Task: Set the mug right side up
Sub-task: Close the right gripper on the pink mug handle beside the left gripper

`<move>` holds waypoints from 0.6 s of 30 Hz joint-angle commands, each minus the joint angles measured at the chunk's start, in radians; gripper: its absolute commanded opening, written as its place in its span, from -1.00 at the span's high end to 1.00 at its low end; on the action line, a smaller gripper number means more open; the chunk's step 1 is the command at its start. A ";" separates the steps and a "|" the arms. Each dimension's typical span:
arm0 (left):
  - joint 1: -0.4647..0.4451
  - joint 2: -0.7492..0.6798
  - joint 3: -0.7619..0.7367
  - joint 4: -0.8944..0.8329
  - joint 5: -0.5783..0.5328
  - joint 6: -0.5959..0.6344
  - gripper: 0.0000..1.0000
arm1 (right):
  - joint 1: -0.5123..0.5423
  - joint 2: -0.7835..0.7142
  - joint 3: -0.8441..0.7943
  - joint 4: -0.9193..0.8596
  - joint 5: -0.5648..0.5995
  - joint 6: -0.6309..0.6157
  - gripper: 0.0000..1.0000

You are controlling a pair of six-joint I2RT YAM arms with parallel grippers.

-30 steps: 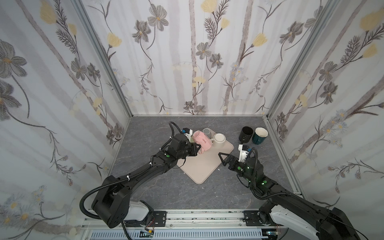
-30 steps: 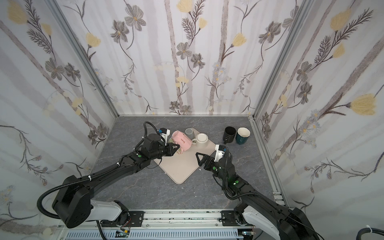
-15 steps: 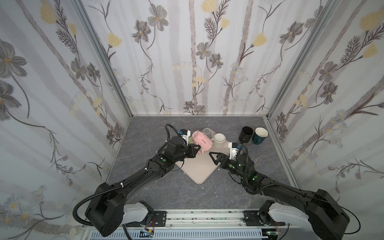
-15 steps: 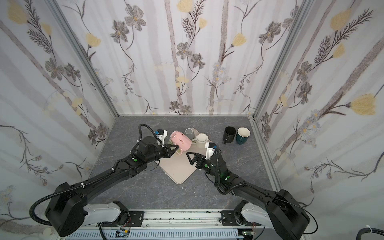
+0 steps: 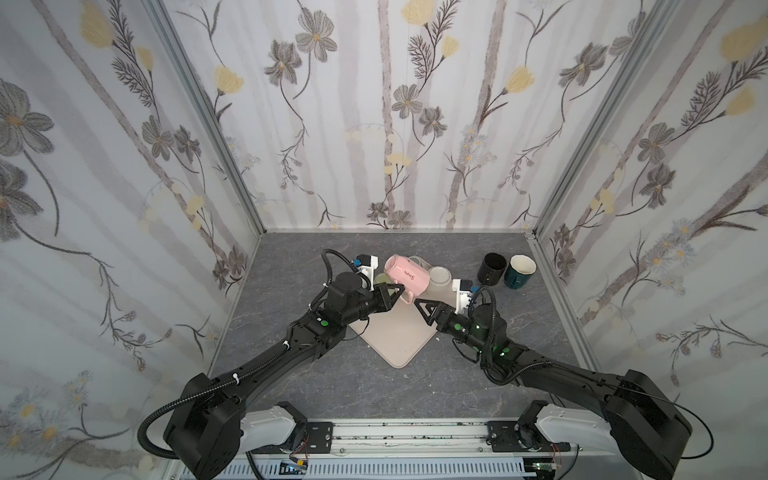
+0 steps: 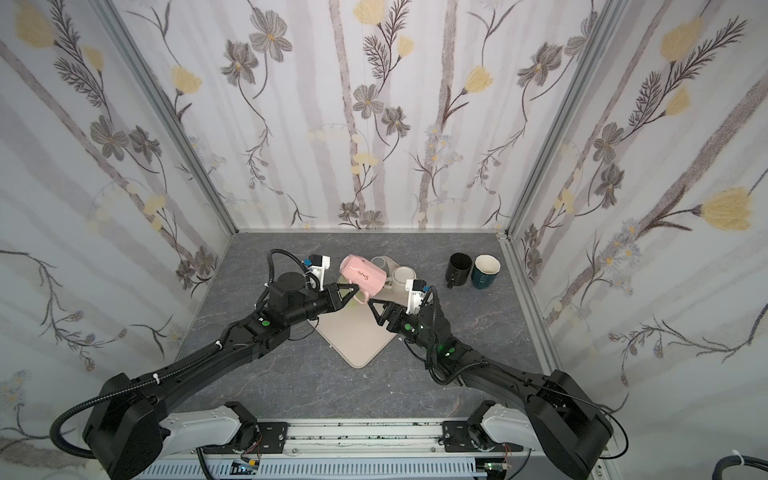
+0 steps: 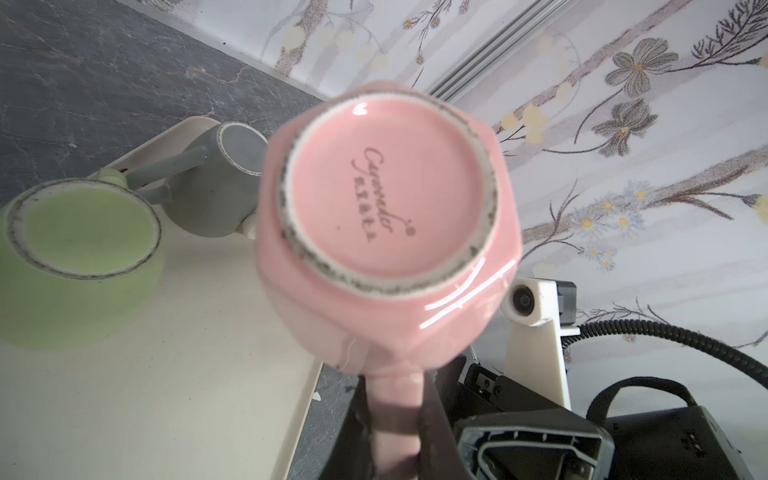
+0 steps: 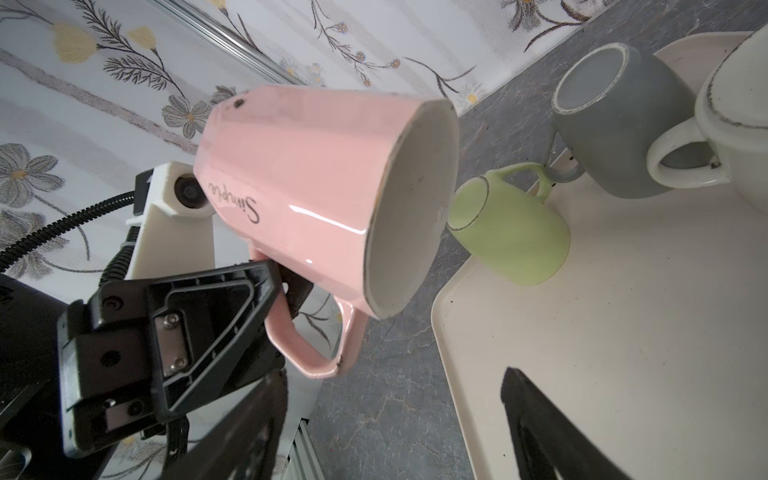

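Note:
The pink mug (image 5: 401, 274) (image 6: 363, 276) hangs above the beige tray (image 5: 395, 336), tipped on its side with its mouth towards the right arm. My left gripper (image 5: 399, 293) (image 6: 353, 296) (image 7: 397, 415) is shut on the mug's handle. In the left wrist view the mug's base (image 7: 386, 208) faces the camera. In the right wrist view the mug (image 8: 316, 195) shows its white inside. My right gripper (image 5: 424, 313) (image 6: 377, 312) (image 8: 395, 415) is open and holds nothing. It sits just below and beside the handle, apart from it.
Upside down on the tray (image 8: 623, 332) stand a green mug (image 8: 511, 232) (image 7: 79, 257), a grey mug (image 8: 615, 124) and a white mug (image 5: 439, 276). A black mug (image 5: 492, 268) and a teal mug (image 5: 519, 270) stand upright at the back right. Walls close in three sides.
My right gripper has swung left from the tray's right side to just under the pink mug, and its jaws have narrowed somewhat. The left gripper keeps the mug aloft, hardly moved.

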 commanded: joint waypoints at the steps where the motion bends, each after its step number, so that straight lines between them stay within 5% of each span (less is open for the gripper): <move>1: 0.002 -0.007 0.003 0.155 0.016 -0.042 1.00 | 0.003 0.002 0.012 0.068 -0.025 0.012 -0.60; 6: 0.001 -0.002 0.003 0.194 0.040 -0.077 1.00 | 0.003 -0.002 0.018 0.082 -0.027 0.004 -0.58; 10: 0.001 0.006 0.001 0.231 0.059 -0.103 1.00 | 0.001 0.005 0.022 0.094 -0.027 0.003 -0.36; 18: 0.001 0.025 -0.017 0.311 0.105 -0.154 1.00 | 0.002 0.015 0.031 0.133 -0.037 0.007 -0.38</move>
